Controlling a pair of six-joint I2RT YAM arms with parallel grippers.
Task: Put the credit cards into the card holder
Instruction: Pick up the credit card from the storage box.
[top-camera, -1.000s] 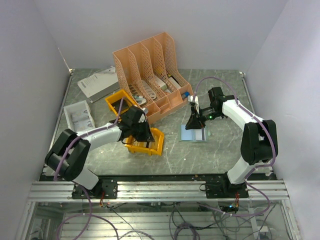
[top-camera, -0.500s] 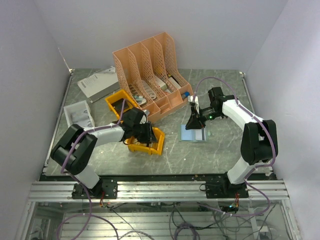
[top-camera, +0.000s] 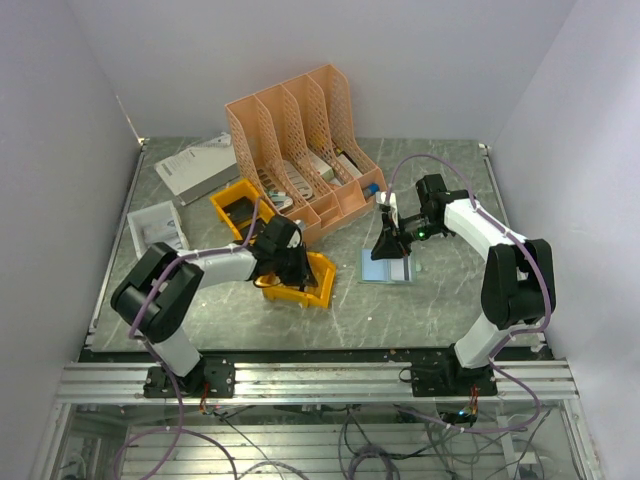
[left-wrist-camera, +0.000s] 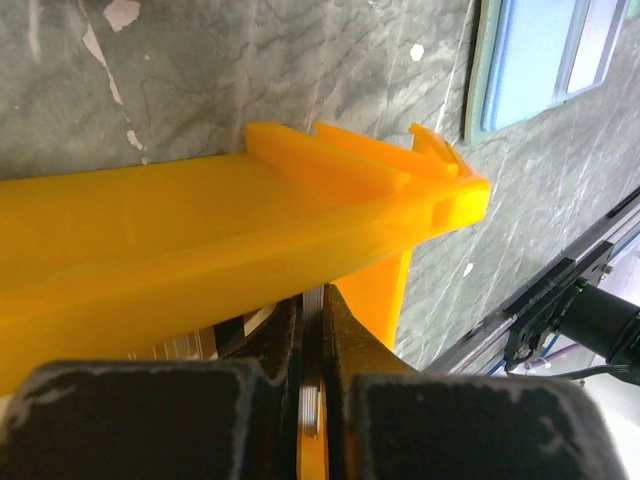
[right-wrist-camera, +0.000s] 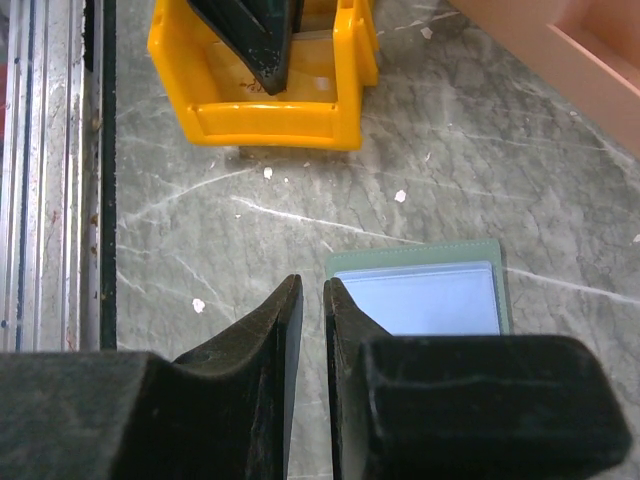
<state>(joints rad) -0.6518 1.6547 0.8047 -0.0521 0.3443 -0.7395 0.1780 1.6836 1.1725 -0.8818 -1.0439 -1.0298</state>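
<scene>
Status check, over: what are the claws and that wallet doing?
Left gripper shut inside yellow bin, maybe on a card. Right gripper nearly shut beside holder. Holder open, blue side up. Nothing between bin and holder.

The left claw (left-wrist-camera: 312, 300) sits low in frame, its black fingers all but closed on a thin pale strip, tips at a yellow-orange bin (left-wrist-camera: 200, 250). Beyond lies the marbled grey surface (left-wrist-camera: 280, 70). The open card holder (left-wrist-camera: 540, 55), light blue inside, lies at top right.

A robotics lab is suggested: the table (top-camera: 440, 310) is boxed in by plain white walls (top-camera: 60, 120), with an aluminium rail (top-camera: 320, 381) and loose cables (top-camera: 352, 440) at its near edge.
</scene>
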